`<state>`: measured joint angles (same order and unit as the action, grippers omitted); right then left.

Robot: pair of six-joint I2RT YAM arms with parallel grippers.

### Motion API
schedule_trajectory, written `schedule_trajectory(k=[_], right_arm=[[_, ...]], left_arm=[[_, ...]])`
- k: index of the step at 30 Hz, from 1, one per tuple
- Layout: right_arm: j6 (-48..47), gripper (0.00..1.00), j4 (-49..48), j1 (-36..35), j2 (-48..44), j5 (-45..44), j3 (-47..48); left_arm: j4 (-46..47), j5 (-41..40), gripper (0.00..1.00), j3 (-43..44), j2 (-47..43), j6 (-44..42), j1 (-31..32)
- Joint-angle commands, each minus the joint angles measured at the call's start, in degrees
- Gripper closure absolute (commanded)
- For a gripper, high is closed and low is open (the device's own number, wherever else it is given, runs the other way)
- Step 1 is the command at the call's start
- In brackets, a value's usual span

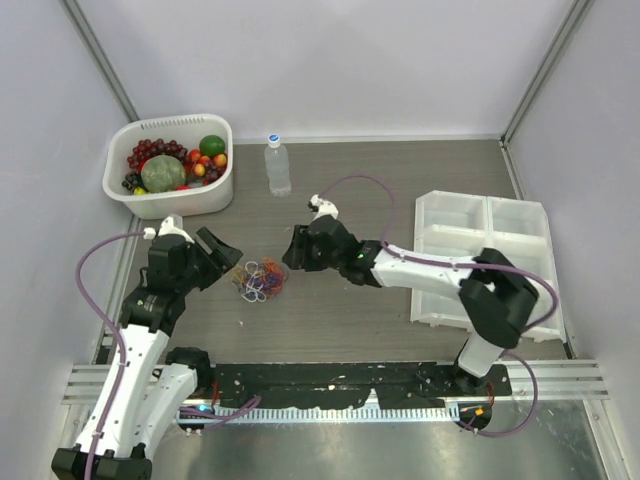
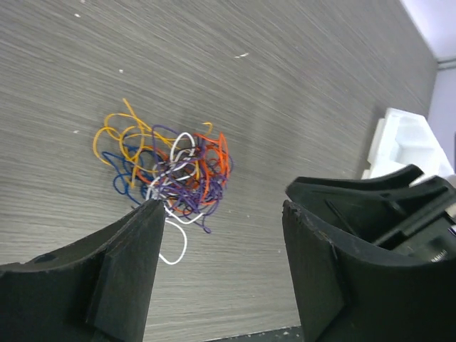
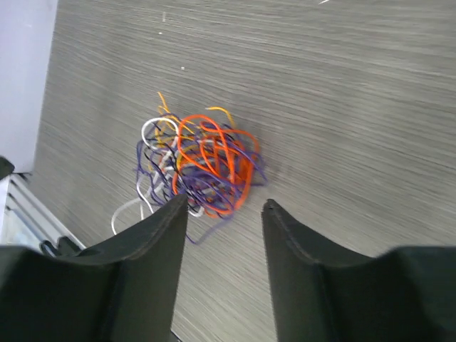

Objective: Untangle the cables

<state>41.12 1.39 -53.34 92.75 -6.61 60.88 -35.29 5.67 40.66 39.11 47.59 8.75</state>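
Because both claws stand open and empty right at the tangle of cables [image 1: 260, 281], the likely failure is a bite that takes too much. If either claw closes into the middle of the clump, it may catch several strands at once. The whole knot would then lift as one piece. If the two claws pull apart on crossed loops, the knot could tighten rather than loosen. The wires are thin, so a single strand might also slip out from between the flat pads.

The tangle lies on the grey wood-grain table [image 1: 350, 320]. The left gripper [image 1: 228, 262] is just to its left and the right gripper [image 1: 296, 250] just to its right. Neither touches it.

Counted: one tangle, with orange, red, purple, blue, white and yellow strands; the number of separate wires cannot be told. Two grippers. One water bottle [image 1: 277, 165] beyond the tangle. One white basket of fruit [image 1: 215, 195] beyond it to the left. One white divided tray [image 1: 485, 225] well to its right.
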Motion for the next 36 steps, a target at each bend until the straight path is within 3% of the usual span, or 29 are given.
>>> schedule_trajectory(k=[1, 4, 7, 10, 19, 21, 22, 24, 31, 34, 36], right_arm=[[6.07, 0.51, -14.04, -0.97, 7.08, 5.38, 6.08], [4.85, 0.52, -15.72, -2.11, 12.43, 5.47, 8.98], [4.32, 0.68, -15.54, -2.47, 16.31, 5.73, 12.41], [3.97, 0.72, -15.54, -2.82, 18.86, 5.38, 13.38], [4.31, 0.72, -15.89, -3.26, 21.68, 8.46, 14.00], [4.58, 0.78, -16.24, -3.35, 21.60, 8.98, 14.09], [4.67, 0.94, -15.98, -3.26, 21.33, 9.16, 14.18], [4.76, 0.99, -15.01, -3.00, 19.67, 8.99, 13.57], [8.96, 0.99, -21.67, -2.73, 6.32, 11.44, 3.82], [11.43, 0.99, -25.64, -2.73, 3.58, 12.85, -0.23], [11.79, 0.99, -26.87, -2.65, 1.57, 13.03, -0.85]], left_arm=[[-2.76, -5.14, 0.32, -0.68, -0.27, 0.57, -0.14], [0.64, -1.99, 0.34, -3.04, 0.44, 0.48, -0.14], [2.85, 2.14, 0.37, -4.71, 3.15, 0.57, -0.14], [3.82, 3.38, 0.39, -5.16, 5.97, 0.13, -0.14], [3.91, 2.94, 0.42, -4.98, 6.77, -1.62, -0.14], [5.13, 3.47, 0.43, -5.33, 6.68, -2.06, -0.14], [5.75, 3.99, 0.47, -5.33, 6.77, -2.15, -0.14], [7.33, 6.97, 0.51, -5.59, 7.12, -1.89, -0.14], [26.91, 18.49, 0.52, -11.03, 11.59, 12.50, -0.14], [34.92, 21.03, 0.51, -12.80, 17.73, 18.30, -0.14], [45.52, 24.98, 0.50, -14.90, 22.83, 21.56, 0.21]])
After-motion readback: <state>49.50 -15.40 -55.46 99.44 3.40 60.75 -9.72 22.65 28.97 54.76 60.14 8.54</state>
